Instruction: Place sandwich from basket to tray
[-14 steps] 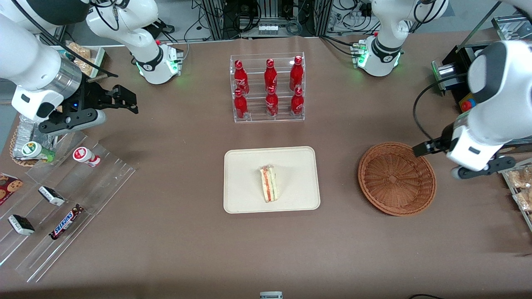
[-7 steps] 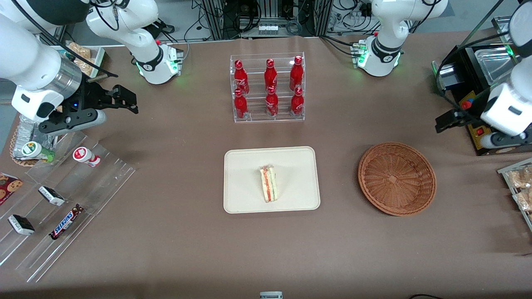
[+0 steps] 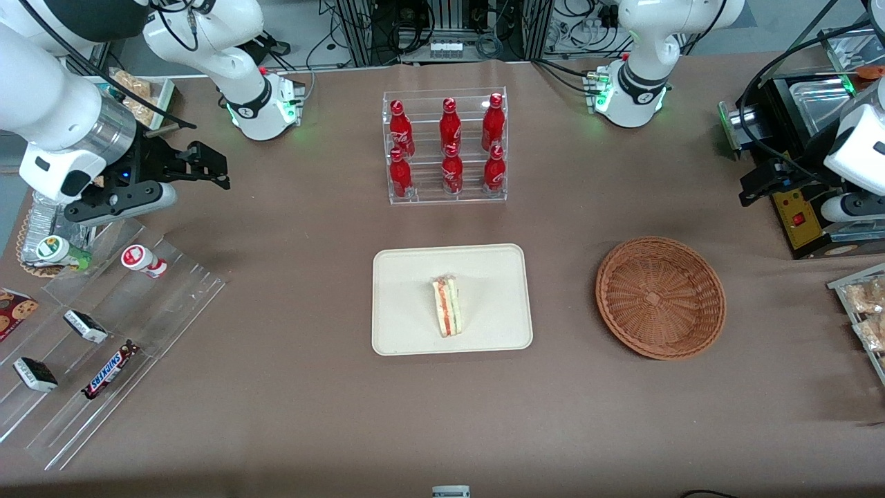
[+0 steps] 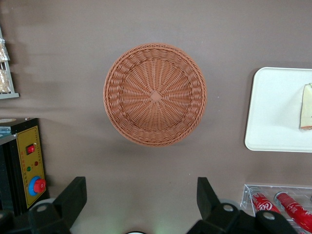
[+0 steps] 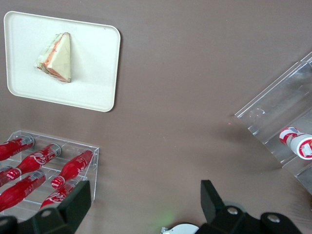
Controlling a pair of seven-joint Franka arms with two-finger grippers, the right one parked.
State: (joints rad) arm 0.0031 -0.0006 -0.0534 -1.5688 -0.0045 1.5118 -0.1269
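The sandwich, a pale wedge with orange-red and green filling, lies on the cream tray at mid-table. It also shows on the tray as the sandwich in the right wrist view. The woven basket sits beside the tray toward the working arm's end, with nothing in it. My left gripper hangs high above the table, farther from the front camera than the basket and over the edge of a black box. From its wrist I see the gripper open and holding nothing, with the basket, tray and sandwich below.
A clear rack of red bottles stands farther from the camera than the tray. A black control box with a red button sits under the working arm. Packaged snacks lie at that table end. Acrylic racks with snack bars are toward the parked arm's end.
My left gripper has risen and drawn away from the basket's rim toward the black box at the working arm's end. The sandwich, tray and basket have not moved.
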